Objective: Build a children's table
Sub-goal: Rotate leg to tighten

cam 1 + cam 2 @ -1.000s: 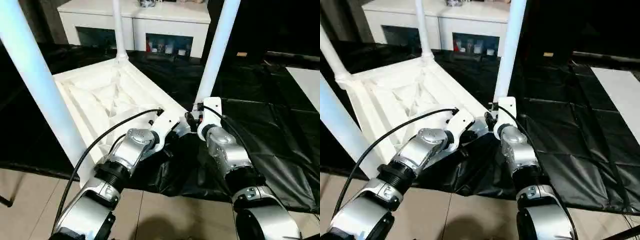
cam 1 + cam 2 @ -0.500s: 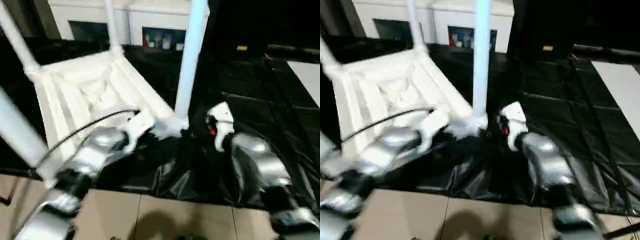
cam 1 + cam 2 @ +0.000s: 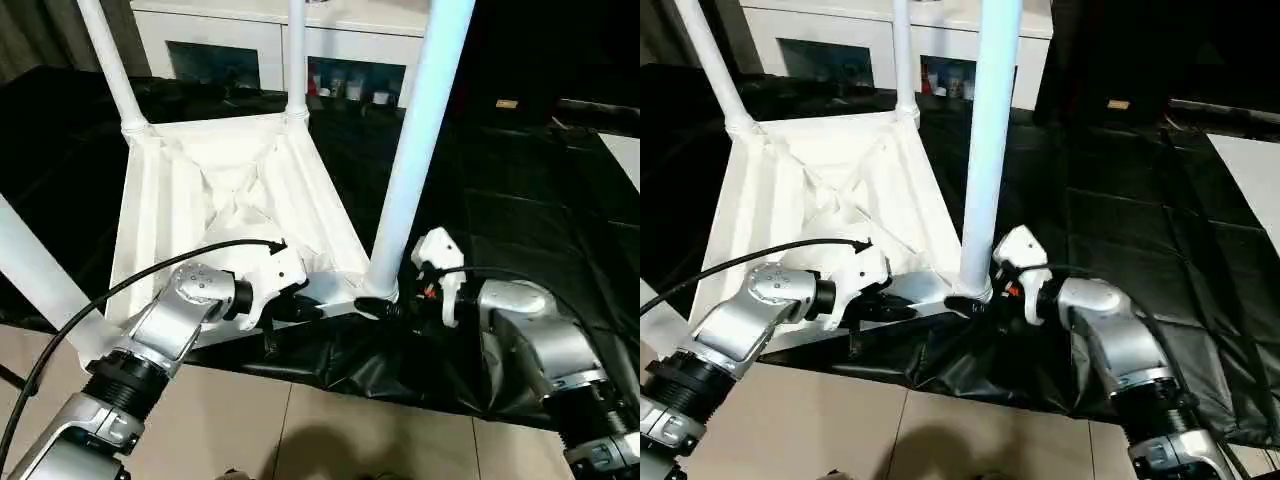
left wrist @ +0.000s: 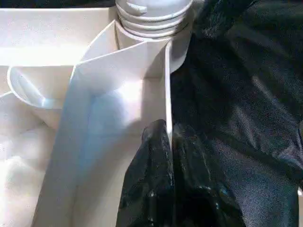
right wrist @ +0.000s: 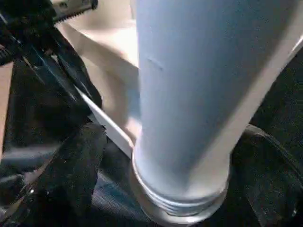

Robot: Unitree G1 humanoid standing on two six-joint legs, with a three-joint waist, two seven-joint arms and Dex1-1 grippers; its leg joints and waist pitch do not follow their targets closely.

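Left gripper (image 4: pixel 169 142) pinches the rim of the top (image 3: pixel 220 190), which lies underside-up on a black sheet (image 3: pixel 520 230). Right gripper (image 5: pixel 165 156) spread around the near leg (image 3: pixel 415 150) at its socket (image 4: pixel 151 21), fingers (image 5: pixel 75 165) either side. Keep the rim pinned; turn the leg straight, no wobble. Threads visible, probably not fully seated. Cabinet (image 3: pixel 350 45) behind holds small items, unclear.
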